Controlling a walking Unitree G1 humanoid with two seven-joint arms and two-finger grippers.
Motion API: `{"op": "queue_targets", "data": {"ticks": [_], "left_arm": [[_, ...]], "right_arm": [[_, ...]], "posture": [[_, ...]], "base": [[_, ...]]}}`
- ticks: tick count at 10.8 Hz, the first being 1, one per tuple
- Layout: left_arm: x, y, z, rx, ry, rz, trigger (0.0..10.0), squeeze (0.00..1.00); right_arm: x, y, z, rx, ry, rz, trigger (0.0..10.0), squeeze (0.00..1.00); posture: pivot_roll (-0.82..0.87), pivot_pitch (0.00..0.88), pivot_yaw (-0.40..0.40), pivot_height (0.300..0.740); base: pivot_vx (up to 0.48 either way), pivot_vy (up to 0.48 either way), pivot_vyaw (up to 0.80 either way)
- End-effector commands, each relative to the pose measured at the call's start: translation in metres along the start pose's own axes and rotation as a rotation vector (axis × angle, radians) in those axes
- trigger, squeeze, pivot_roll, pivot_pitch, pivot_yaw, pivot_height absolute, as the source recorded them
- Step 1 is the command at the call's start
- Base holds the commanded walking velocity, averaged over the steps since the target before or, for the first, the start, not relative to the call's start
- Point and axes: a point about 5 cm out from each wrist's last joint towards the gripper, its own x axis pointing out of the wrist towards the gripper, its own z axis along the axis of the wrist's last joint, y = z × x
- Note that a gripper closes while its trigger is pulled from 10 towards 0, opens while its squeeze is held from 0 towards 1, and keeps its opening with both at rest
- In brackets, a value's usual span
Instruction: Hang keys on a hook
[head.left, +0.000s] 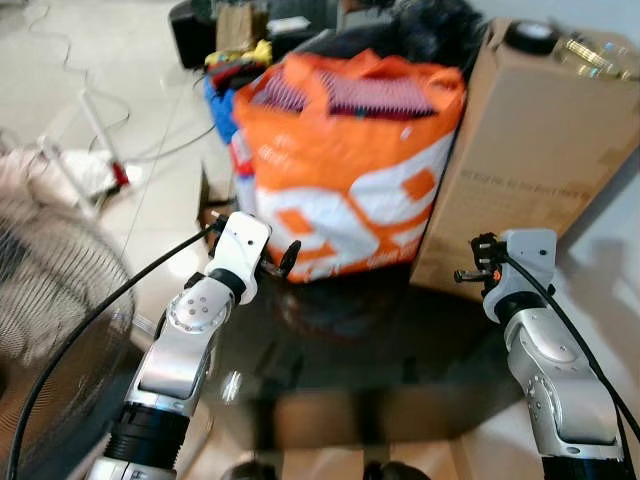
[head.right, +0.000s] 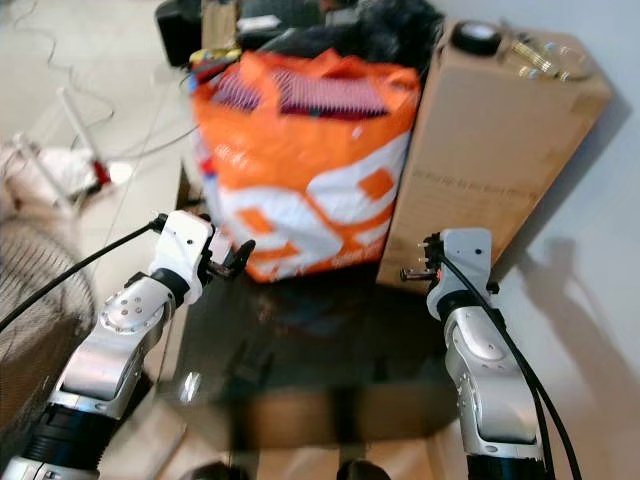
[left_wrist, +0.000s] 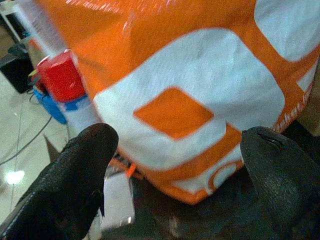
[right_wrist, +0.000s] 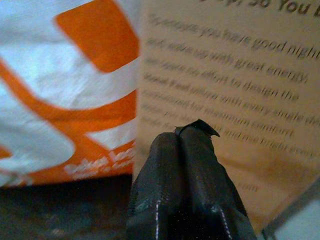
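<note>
Keys and a hook are what the task needs, yet I can make out neither among the things in front of the robot, so I judge it is at the searching or approaching stage, with the blur suggesting it is on the move.

From the head, looking down: a big orange and white bag (head.left: 345, 170) stuffed with striped cloth stands far and in the middle, on a dark glossy table (head.left: 350, 340). A tall cardboard box (head.left: 530, 150) leans just right of it, touching or nearly touching the bag. A fan grille (head.left: 50, 330) sits near on the left, with cables on the pale floor (head.left: 120, 70) beyond. The left gripper (head.left: 285, 258) is raised near the bag's lower left corner; the right gripper (head.left: 470, 272) is raised by the box's lower edge. Both arms seem carried forward at the ready, not reaching for anything.

Along the left gripper: its two black fingers (left_wrist: 70, 180) stand wide apart with nothing between them, the bag close ahead, a red and blue item (left_wrist: 62, 75) beside it.

Along the right gripper: its fingers (right_wrist: 187, 190) are pressed together, empty as far as I can see, pointing at the seam between bag and printed box.
</note>
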Motion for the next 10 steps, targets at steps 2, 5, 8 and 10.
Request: {"op": "queue_targets", "data": {"ticks": [2, 5, 8, 10], "left_arm": [[0.0018, 0.0036, 0.0024, 0.009, -0.011, 0.016, 10.0, 0.61], [0.0030, 0.0001, 0.0007, 0.002, -0.008, 0.004, 10.0, 0.61], [0.0043, -0.0025, 0.0002, -0.001, -0.009, -0.008, 10.0, 0.62], [0.0055, -0.0030, 0.0022, 0.000, -0.013, -0.017, 10.0, 0.62]], "right_arm": [[0.0003, -0.0029, 0.0024, 0.003, 0.000, -0.011, 10.0, 0.00], [-0.0041, -0.0065, 0.0049, -0.004, -0.003, -0.029, 10.0, 0.00], [-0.0075, -0.0085, 0.0045, -0.004, -0.001, -0.044, 10.0, 0.00], [-0.0093, -0.0078, 0.0043, -0.012, -0.001, -0.048, 10.0, 0.00]], "posture": [[-0.14, 0.000, -0.010, 0.740], [-0.16, 0.000, 0.004, 0.740], [-0.18, 0.000, 0.014, 0.740], [-0.18, 0.000, 0.022, 0.740]], "base": [[-0.257, 0.000, 0.00], [-0.247, 0.000, 0.00], [-0.245, 0.000, 0.00], [-0.120, 0.000, 0.00]]}}
